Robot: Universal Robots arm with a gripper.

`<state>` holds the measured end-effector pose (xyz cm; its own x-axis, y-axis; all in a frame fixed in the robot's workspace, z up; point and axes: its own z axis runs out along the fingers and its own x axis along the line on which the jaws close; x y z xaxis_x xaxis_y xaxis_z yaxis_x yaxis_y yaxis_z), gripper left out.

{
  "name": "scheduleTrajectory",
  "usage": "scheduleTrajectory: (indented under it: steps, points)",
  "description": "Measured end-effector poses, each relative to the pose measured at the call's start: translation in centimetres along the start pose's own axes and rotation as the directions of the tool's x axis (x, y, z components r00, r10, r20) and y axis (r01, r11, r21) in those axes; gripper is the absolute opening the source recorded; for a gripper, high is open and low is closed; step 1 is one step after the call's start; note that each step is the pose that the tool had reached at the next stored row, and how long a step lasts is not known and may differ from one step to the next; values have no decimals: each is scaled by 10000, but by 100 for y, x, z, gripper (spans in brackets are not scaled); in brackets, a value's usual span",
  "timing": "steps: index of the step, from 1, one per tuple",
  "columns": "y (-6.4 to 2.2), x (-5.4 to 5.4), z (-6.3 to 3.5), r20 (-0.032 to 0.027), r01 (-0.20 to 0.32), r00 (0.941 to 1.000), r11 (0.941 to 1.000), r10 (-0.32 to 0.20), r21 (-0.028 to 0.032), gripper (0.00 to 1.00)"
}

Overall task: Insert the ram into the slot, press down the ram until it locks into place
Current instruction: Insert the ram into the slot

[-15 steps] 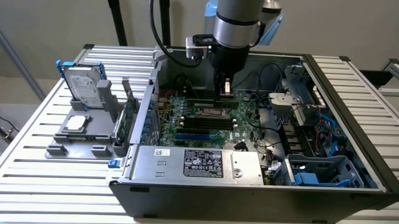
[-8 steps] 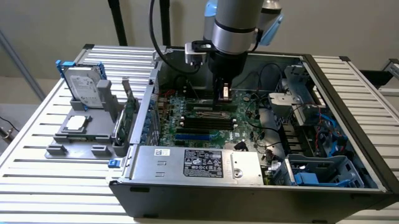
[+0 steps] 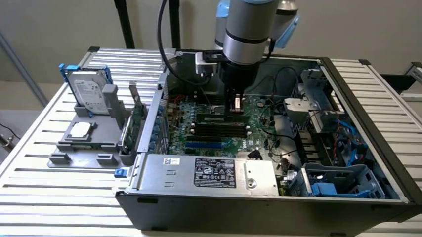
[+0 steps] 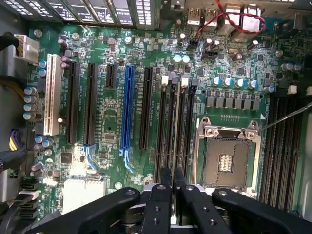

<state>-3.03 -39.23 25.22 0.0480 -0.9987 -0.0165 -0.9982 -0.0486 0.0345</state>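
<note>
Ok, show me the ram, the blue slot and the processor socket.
ram [image 4: 177, 126], wrist view, its thin top edge.
blue slot [image 4: 127, 107], wrist view, middle of its length.
processor socket [image 4: 227, 163], wrist view, its bare centre.

Slatted table [image 3: 39, 197] with computer case [image 3: 197, 210], grey rack [image 3: 79, 145]

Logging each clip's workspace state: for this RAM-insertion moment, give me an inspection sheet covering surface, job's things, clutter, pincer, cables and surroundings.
Surface: slatted metal table carrying an open computer case.
Job's things: the ram, seen edge-on, stands in line with the memory slots beside the processor socket; whether it is seated cannot be told.
Clutter: grey fixture with a hard drive, on the exterior view's left of the case.
Pincer: pincer down inside the case, shut on the ram.
Cables: black cable beside the arm; red and black wires at the motherboard's edge.
Surroundings: plain wall, dark posts.
</note>
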Motion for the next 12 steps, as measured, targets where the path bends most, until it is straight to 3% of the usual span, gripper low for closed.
scheduleTrajectory:
  steps: [5, 12]
  points:
    - [3, 33, 78, -2, 1, 10000, 10000, -1, -1, 14]
    - [12, 67, 98, -9, 2, 10000, 10000, -2, -1, 14]
